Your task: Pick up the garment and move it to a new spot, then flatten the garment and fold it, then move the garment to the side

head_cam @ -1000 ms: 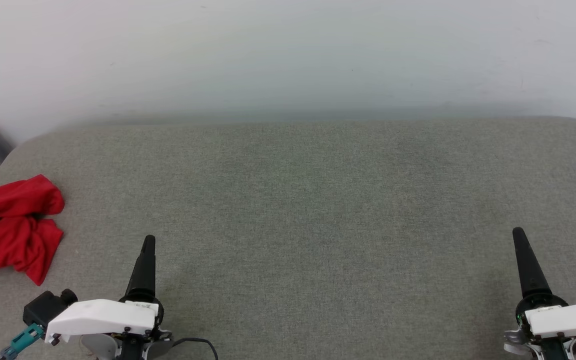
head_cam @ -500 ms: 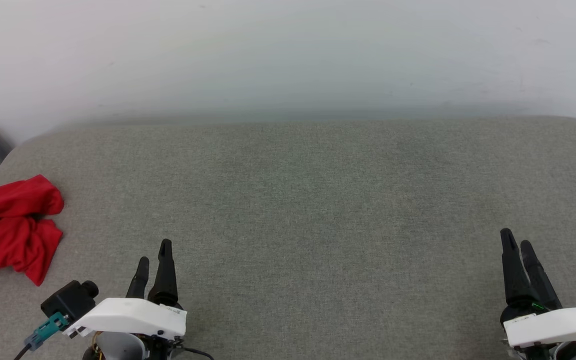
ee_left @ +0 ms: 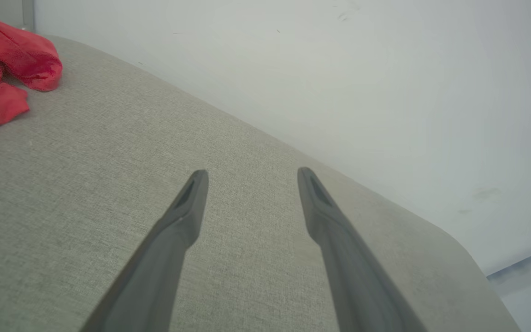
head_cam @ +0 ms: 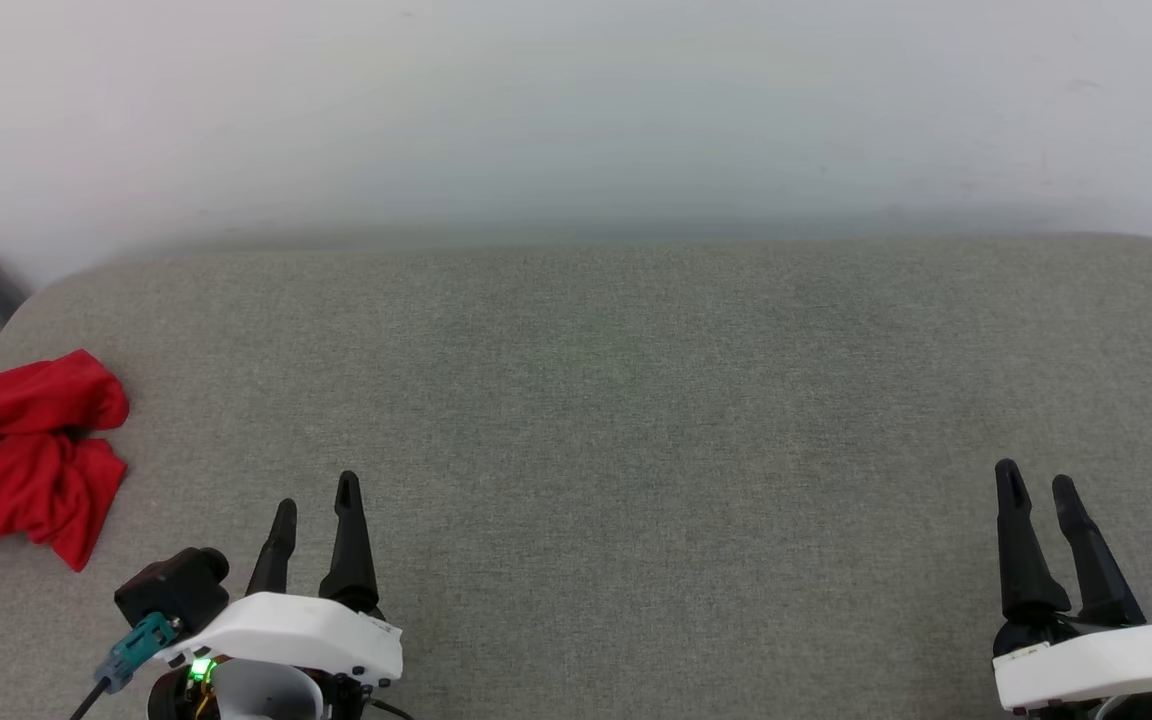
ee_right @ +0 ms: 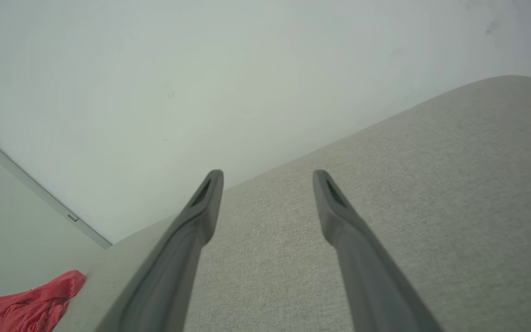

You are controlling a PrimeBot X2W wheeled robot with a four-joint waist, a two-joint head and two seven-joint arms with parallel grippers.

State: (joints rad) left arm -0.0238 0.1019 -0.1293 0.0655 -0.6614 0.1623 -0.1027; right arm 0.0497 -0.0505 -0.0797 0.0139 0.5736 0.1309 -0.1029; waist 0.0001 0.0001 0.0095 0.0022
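Now left gripper [head_cam: 316, 492] and right gripper [head_cam: 1036, 475] hover, fingers apart, over the pad's [head_cam: 616, 400] near edge; garment [head_cam: 21, 455] lies crumpled at its left edge.

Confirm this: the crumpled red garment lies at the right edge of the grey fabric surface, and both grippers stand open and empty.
Wrong side. The crumpled red jersey garment lies at the left edge of the grey fabric surface, as the head view shows. The rest holds: the left gripper and the right gripper both stand open and empty.

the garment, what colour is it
Mostly red garment with a bit of white at its edge; clearest in the head view.
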